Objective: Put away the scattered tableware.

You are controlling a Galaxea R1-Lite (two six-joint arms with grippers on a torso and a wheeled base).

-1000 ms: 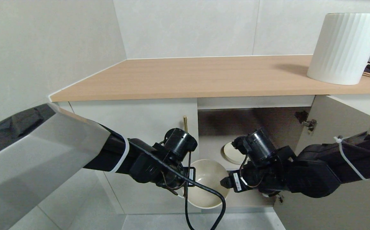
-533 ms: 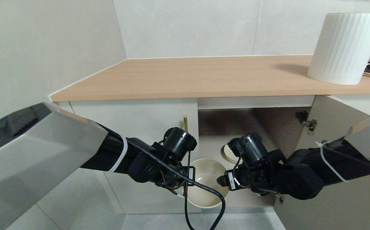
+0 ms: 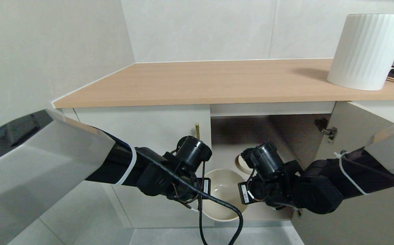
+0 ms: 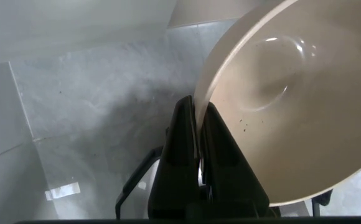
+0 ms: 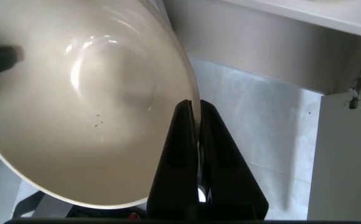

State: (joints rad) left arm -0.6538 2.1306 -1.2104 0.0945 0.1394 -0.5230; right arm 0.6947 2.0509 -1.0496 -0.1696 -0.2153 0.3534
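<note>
my left gripper (image 4: pixel 197 115) and right gripper (image 5: pixel 195 115) are each clamped on the rim of the cream bowl (image 3: pixel 221 192), on opposite sides, holding it low before the open cabinet (image 3: pixel 244 131).

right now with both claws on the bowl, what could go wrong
The left claw and right claw pinch only the thin rim of the bowl; out of step, they may twist it loose. The plate behind it in the cabinet could get knocked. The cable draped across the bowl might snag.
</note>
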